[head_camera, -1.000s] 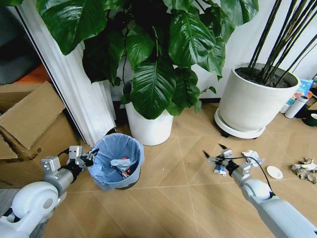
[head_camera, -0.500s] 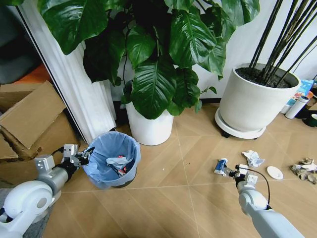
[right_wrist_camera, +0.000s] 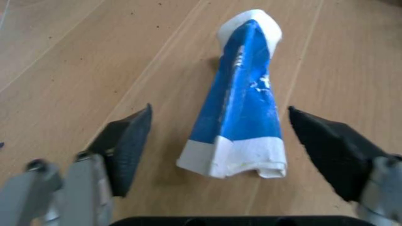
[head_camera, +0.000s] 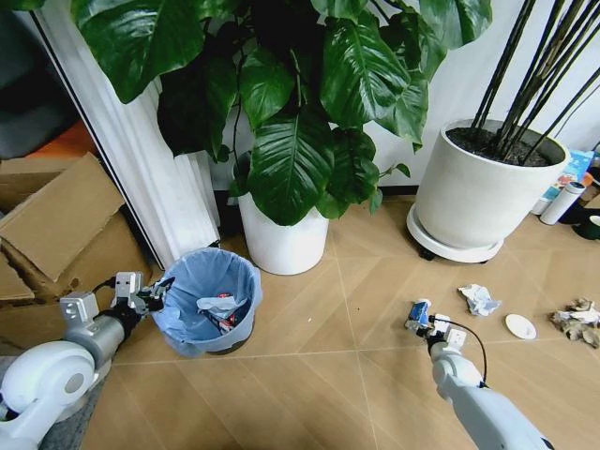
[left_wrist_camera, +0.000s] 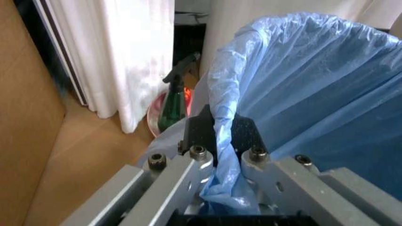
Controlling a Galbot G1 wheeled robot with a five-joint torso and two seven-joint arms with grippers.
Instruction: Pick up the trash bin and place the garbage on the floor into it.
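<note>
The trash bin (head_camera: 208,302), black with a light blue liner (left_wrist_camera: 314,89), is at the floor's left with litter inside. My left gripper (head_camera: 155,294) is shut on its left rim, pinching the liner (left_wrist_camera: 217,136). A blue-white packet (head_camera: 418,310) (right_wrist_camera: 244,106) lies flat on the wooden floor. My right gripper (head_camera: 425,324) (right_wrist_camera: 220,120) is open and low over it, one finger on each side of the packet, not touching it. Further right lie a white paper ball (head_camera: 480,299), a white disc (head_camera: 519,326) and a grey-brown paper wad (head_camera: 577,319).
A white pot (head_camera: 281,242) with a big leafy plant stands just behind the bin. A larger white pot (head_camera: 473,192) stands at the back right, with a white bottle (head_camera: 561,202) beside it. Cardboard boxes (head_camera: 56,225) and a white curtain (head_camera: 141,159) close off the left. A green spray bottle (left_wrist_camera: 172,101) stands by the curtain.
My right gripper has dropped from above the floor down around the blue-white packet, still open. The left gripper has drawn the bin slightly to the left.
</note>
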